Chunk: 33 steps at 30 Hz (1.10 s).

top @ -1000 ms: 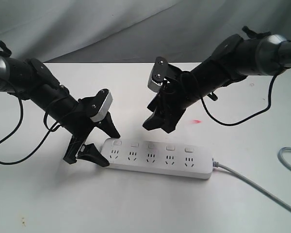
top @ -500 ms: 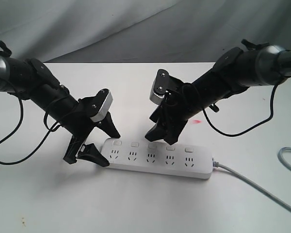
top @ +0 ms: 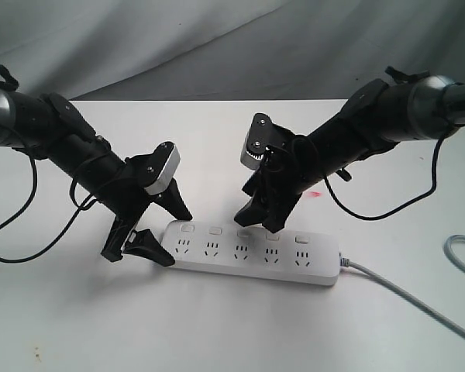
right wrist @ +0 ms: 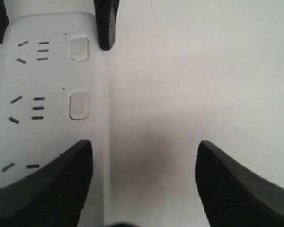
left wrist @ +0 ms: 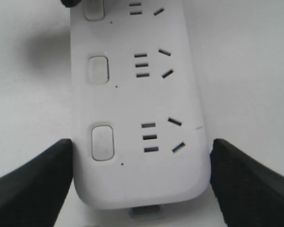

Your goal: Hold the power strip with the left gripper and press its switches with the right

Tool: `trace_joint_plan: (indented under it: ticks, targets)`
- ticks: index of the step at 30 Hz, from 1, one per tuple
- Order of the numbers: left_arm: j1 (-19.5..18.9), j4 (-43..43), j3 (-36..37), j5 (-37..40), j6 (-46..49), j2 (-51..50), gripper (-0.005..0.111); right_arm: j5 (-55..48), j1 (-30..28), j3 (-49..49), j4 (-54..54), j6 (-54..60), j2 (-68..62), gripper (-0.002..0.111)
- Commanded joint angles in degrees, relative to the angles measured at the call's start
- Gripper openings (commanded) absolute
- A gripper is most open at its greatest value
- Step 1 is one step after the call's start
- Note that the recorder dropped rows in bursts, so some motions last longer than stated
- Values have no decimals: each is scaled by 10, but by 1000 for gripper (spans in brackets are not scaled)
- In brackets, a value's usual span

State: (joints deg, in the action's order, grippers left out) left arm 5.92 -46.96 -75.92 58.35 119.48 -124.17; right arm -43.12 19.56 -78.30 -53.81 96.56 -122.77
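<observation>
1. the grey cord (top: 403, 298) runs off across the near right of the white table (top: 101, 325). if it snags, it could twist the power strip (top: 252, 256), which lies flat mid-table.
2. the left gripper (top: 178, 239) pinches the strip's rounded end across its width with its fingertips only. a hard, off-centre push could swing the cord end round or break the hold.
3. the right gripper (top: 260, 222) is spread, with one finger over the strip by the middle switches (top: 215, 230) and the other over bare table. whether it touches the strip cannot be told. the broad finger could land on a socket or between buttons.
4. open table lies in front of the strip and to both sides.
5. behind the strip, past a red mark (top: 315, 194), the table runs to its back edge under the grey cloth (top: 217, 46), so there is room to lift and shift.
</observation>
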Motion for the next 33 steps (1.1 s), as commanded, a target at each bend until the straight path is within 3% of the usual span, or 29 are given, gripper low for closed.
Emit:
trace_joint_plan:
  ticks: [1,22,33]
  targets:
    - [3,-8,-4,-1,5,-1,34,-6,-1,3,-6,6,-16,59]
    - [3,-8,-4,-1,5,-1,34,-26,-1,2,-12,4,-13,59]
    - [3,-8,-4,-1,5,-1,34,16,-1,2,74,-29,-16,59]
